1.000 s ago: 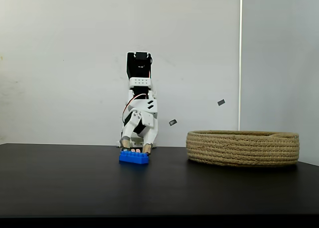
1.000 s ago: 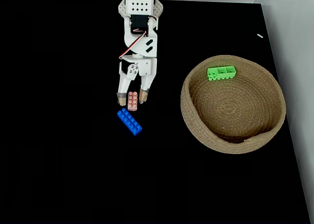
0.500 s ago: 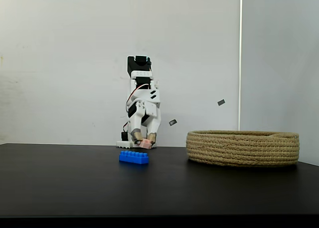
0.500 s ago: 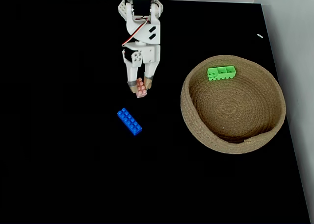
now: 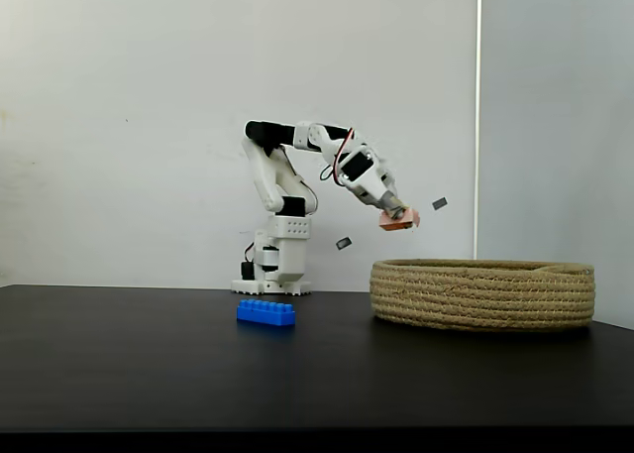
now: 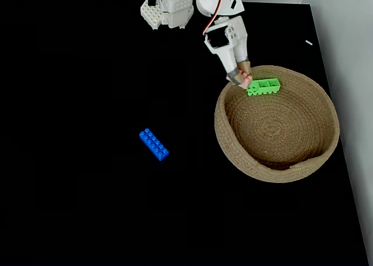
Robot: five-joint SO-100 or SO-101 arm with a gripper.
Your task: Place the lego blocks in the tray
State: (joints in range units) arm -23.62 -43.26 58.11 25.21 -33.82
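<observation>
My gripper [image 5: 399, 217] [image 6: 241, 79] is shut on the small pale pink lego block [image 5: 400, 220] [image 6: 244, 81] and holds it in the air above the far-left rim of the tray [image 5: 483, 292] [image 6: 274, 161], a shallow round basket of coiled tan rope. A bright green lego block [image 6: 263, 86] lies inside the tray near its far wall, just right of the fingertips. The blue lego block [image 5: 265, 312] [image 6: 154, 144] lies on the black table, well left of the tray.
The arm's white base [image 5: 273, 275] [image 6: 167, 7] stands at the table's back edge. A pale wall rises behind the table; the table's right edge [image 6: 344, 155] runs close to the tray.
The gripper has lifted the pink block off the table and swung it right, from beside the blue block to over the tray's rim.
</observation>
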